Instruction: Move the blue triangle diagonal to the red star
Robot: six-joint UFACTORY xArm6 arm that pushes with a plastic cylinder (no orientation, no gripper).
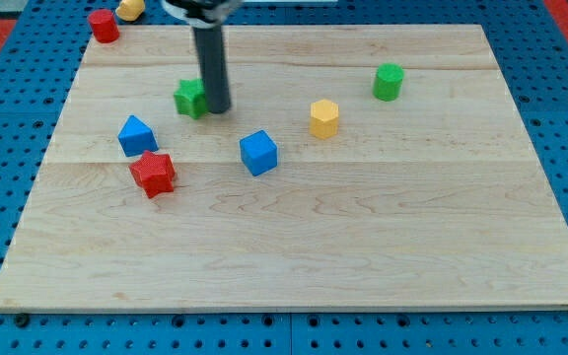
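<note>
Standing upright near the board's upper left, my tip (pixel 217 108) holds nothing and rests just at 3 o'clock of the green star (pixel 191 98), touching or nearly so. At about 8 o'clock from my tip, well apart, sits the blue triangle (pixel 137 135), a small wedge with a peaked top and lighter upper face. Just at its 5 o'clock, almost touching, lies the red star (pixel 153 173). A blue cube (pixel 258 153) sits at 5 o'clock of my tip; a yellow hexagon (pixel 324 118) and green cylinder (pixel 389 82) lie at 3 o'clock on the wooden board (pixel 363 256).
</note>
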